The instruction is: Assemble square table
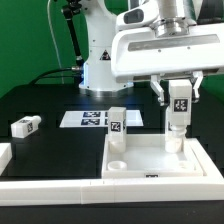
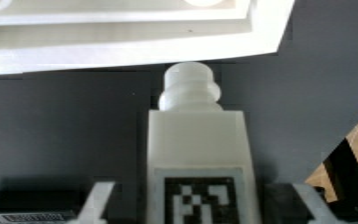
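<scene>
One square table top [image 1: 160,165] is lying nearest on the tabletop [image 1: 50,150]; above its near right corner the gripper [image 1: 179,97] is clamping a leg [image 1: 177,125] upright. Risk: an offset descent landing the peg [image 2: 190,82] off-centre, tilting and jamming the leg.

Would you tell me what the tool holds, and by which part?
The tool holds a white leg by its tagged upper end, knobbed tip pointing down over the square table top.

Both views are brightly lit and low-resolution, and the square table top [image 2: 123,40] is overexposed and slightly blurred in the wrist view.
</scene>
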{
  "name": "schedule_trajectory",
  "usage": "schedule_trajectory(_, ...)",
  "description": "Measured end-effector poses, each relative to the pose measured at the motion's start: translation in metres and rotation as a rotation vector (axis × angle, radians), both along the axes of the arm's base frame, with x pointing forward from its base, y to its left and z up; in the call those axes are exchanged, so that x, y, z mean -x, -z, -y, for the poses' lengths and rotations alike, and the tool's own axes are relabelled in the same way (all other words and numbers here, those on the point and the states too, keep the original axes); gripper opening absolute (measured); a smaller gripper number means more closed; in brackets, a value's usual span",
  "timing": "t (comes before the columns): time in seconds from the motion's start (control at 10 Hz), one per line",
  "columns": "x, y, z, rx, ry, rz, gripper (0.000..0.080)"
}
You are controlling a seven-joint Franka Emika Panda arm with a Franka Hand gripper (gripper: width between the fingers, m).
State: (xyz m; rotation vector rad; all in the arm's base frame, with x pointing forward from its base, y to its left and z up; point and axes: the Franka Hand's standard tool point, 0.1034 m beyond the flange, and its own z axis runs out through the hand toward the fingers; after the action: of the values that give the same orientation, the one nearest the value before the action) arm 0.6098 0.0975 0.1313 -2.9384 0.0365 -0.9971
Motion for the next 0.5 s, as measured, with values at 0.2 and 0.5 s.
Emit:
schedule_trajectory(0.2, -0.001, 0.021, 0.0, 0.011, -0.002, -0.015, 0.0288)
schedule_trajectory(0.5, -0.008, 0.03, -0.005, 0.014, -0.009, -0.02, 0.0288)
